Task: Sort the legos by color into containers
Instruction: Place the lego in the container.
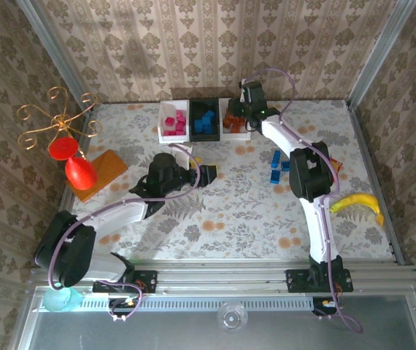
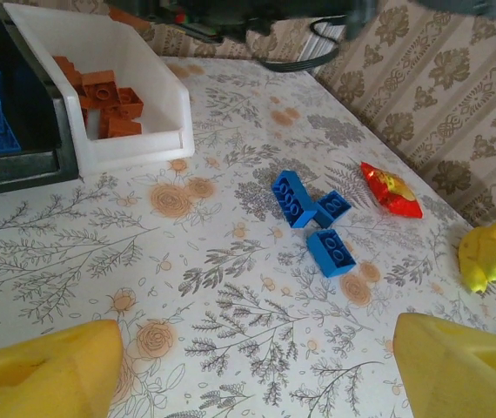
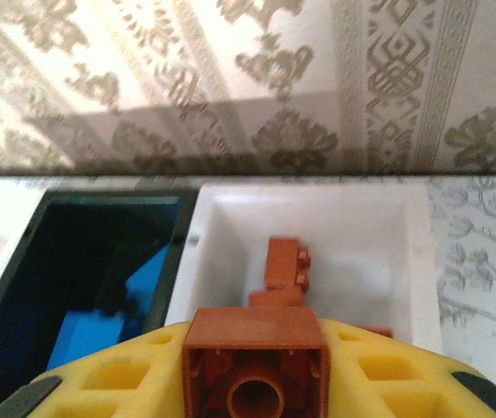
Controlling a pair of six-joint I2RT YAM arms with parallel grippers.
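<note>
Three papered walls (image 1: 215,44), floral table (image 1: 237,211) — left gripper (image 1: 208,175) apart, right gripper (image 3: 255,379) clamping brown brick (image 3: 255,335).

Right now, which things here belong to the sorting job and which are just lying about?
Job: three loose blue legos; brown lego in the right hand; left white bin; black bin; right white bin.
Lying about: banana; snack packet; red cup; orange block.

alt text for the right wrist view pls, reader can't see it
A reddish-brown lego is held between the yellow fingers of the right gripper, over a white bin that holds more brown bricks. Left of it a black bin holds blue bricks; patterned wallpaper rises behind.
</note>
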